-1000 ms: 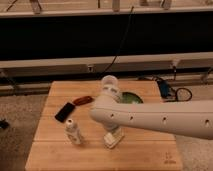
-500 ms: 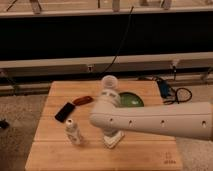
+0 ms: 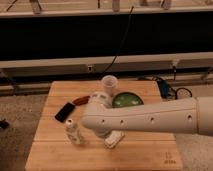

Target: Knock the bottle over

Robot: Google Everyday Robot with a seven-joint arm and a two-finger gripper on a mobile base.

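small slim white plastic bottle (image 3: 74, 132) stands upright, front left of the light wooden table (image 3: 150, 155); a flat whitish rectangular packet (image 3: 114, 139) lies near its right. claw (image 3: 102, 133) sits mostly hidden under the white arm (image 3: 150, 117), just right of the bottle; cannot tell how far it is open.

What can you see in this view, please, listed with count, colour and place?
bottle: one, white, upright, table's front left.
cup: one, white, table's back centre.
bowl: one, green, right of the cup.
flat slab: one, black, table's left.
small item: one, reddish-brown, beside the slab.
packet: one, whitish, just in front of the arm.
table: one, light wood, centre.
arm: one, white, reaching in from the right.
gripper: not visible, hidden beyond the arm's left end.
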